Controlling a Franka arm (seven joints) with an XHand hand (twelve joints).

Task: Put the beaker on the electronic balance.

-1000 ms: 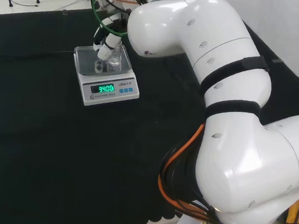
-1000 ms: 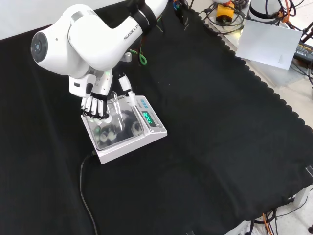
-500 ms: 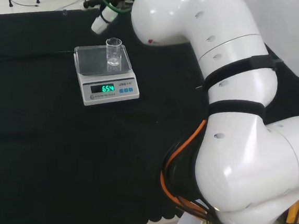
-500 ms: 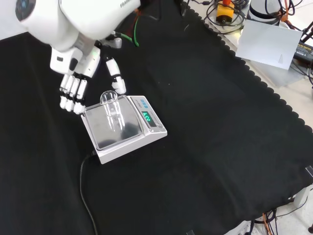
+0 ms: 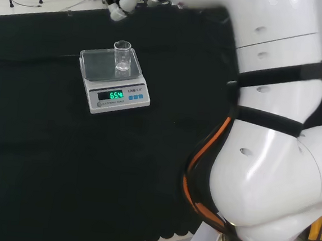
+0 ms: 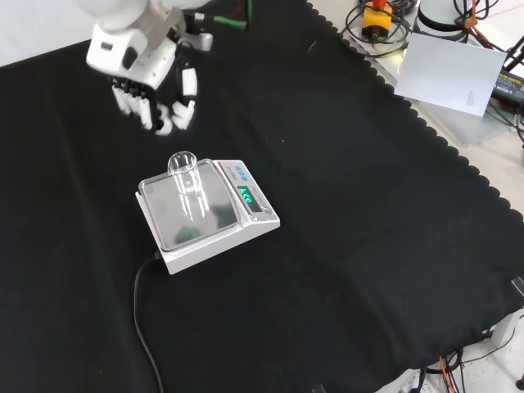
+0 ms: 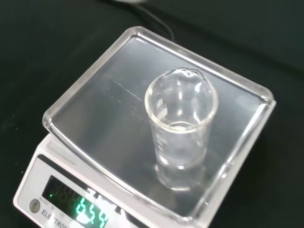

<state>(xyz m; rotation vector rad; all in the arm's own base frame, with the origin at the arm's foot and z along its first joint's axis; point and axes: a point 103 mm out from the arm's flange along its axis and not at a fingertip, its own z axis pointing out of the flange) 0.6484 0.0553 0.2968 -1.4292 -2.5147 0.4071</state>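
Note:
A small clear glass beaker (image 6: 187, 175) stands upright and alone on the steel pan of the white electronic balance (image 6: 214, 232). In the head view the beaker (image 5: 122, 57) sits toward the pan's right side, above the balance (image 5: 115, 97) with its lit green display. My hand (image 6: 152, 84) hangs above and beyond the balance, apart from the beaker, its fingers relaxed and pointing down with nothing in them. Part of the hand (image 5: 117, 12) shows at the head view's top edge. The wrist view looks down into the empty beaker (image 7: 180, 128) on the pan (image 7: 90, 118).
A black power cord (image 6: 141, 315) runs from the balance toward the front of the cloth. The cloth's scalloped edge (image 6: 458, 164) lies to the right, with paper and cables beyond it. My arm's white links (image 5: 272, 136) fill the head view's right.
The hand has let go of the beaker and risen up and away from the balance. The beaker stays standing on the pan, and the display's reading has changed.

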